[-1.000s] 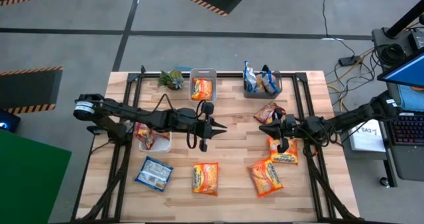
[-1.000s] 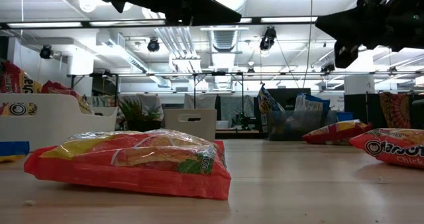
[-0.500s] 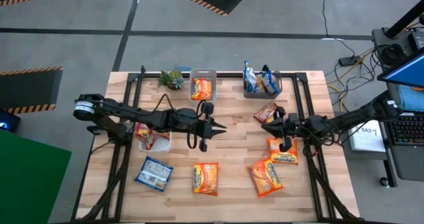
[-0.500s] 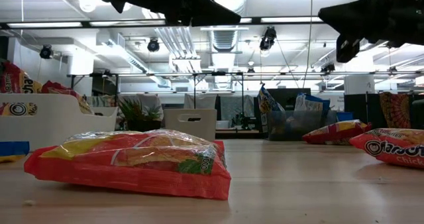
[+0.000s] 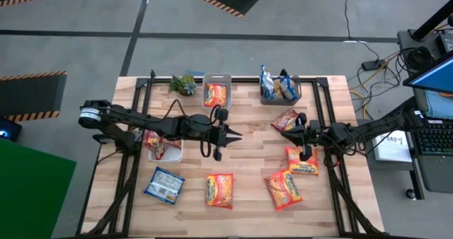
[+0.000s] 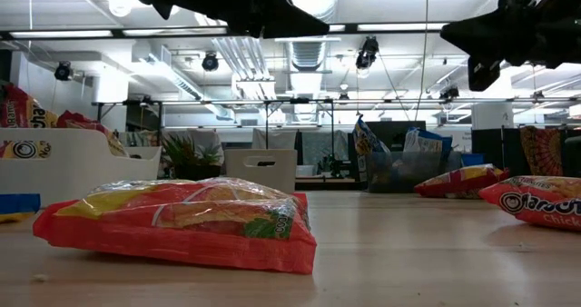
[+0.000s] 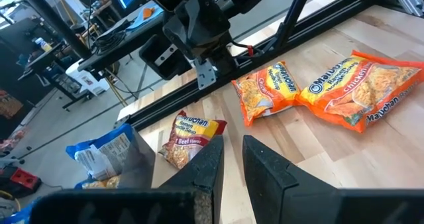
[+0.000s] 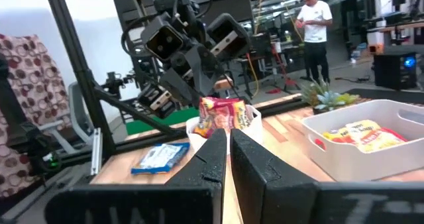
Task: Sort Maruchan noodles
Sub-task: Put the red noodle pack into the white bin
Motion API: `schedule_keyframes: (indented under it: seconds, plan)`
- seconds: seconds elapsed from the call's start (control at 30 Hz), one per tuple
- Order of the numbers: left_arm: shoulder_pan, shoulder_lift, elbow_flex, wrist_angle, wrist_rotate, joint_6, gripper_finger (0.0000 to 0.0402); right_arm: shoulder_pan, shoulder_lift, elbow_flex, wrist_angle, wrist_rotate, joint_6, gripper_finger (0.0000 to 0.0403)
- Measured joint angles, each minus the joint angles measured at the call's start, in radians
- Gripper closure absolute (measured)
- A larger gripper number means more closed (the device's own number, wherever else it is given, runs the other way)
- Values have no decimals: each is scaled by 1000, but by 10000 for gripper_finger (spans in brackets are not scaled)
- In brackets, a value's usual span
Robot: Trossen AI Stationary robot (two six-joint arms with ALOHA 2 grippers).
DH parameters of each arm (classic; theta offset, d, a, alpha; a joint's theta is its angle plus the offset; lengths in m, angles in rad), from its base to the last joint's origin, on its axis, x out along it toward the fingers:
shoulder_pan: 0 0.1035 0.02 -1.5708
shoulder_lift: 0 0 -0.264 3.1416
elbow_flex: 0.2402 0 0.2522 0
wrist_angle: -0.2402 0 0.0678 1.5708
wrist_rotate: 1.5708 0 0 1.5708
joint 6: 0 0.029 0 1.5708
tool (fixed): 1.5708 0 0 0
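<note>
Noodle packets lie flat on the wooden table: a blue one [image 5: 164, 184], orange ones [image 5: 219, 190] [image 5: 284, 188] [image 5: 303, 161], and a red-brown one [image 5: 285, 119]. A white bin [image 5: 164, 148] holds red packets, a far bin [image 5: 216, 92] an orange packet, a grey bin [image 5: 279, 89] blue ones. My left gripper [image 5: 233, 135] [image 7: 232, 161] hovers over the table's middle, fingers a narrow gap apart, empty. My right gripper [image 5: 284, 131] [image 8: 228, 151] faces it beside the red-brown packet, above the table, shut and empty.
A small green plant [image 5: 184, 84] stands at the far edge beside the bins. Black frame rails [image 5: 322, 112] run along both sides of the table. Bare wood lies between the two grippers. A person [image 8: 315, 32] stands in the room beyond the table.
My right gripper has drawn back a little toward the table's right edge. The left arm and the packets have kept still.
</note>
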Motion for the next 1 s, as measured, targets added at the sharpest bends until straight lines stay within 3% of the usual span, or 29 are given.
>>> schedule_keyframes:
  seconds: [0.3,0.43,0.63,0.93,1.0]
  plan:
    - [4,0,0,-2,0,-6,364,0,-8,0,-30,9,3,390]
    - [4,0,0,-9,0,-15,364,0,-40,1,-125,14,13,390]
    - [4,0,0,-34,0,-15,364,0,-158,9,-338,136,39,390]
    - [4,0,0,-48,0,-61,364,0,-420,10,-607,185,36,390]
    - [4,0,0,-51,0,-71,364,0,-431,16,-623,210,63,390]
